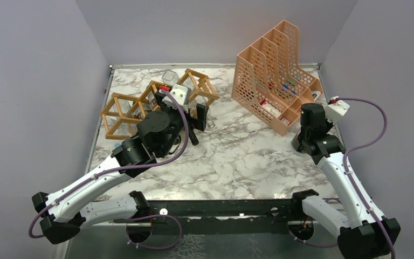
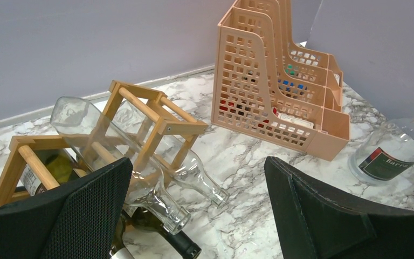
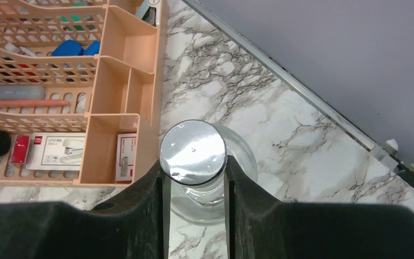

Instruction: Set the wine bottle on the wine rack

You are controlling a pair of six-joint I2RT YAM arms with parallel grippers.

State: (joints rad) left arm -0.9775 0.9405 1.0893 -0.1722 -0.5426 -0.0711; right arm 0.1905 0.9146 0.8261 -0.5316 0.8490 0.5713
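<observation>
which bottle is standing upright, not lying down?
The clear labelled bottle beside the peach file holder, its top between the fingers of the right gripper. The other bottles lie tilted in the wooden wine rack.

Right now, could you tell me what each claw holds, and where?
Right claw: the wine bottle, at its capped neck. Left claw: nothing.

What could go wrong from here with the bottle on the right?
The right tool pinches the smooth glass wine bottle only at its top, so it could slip or swing. It stands close to the file holder and might knock it. The wine rack already holds bottles it could strike.
</observation>
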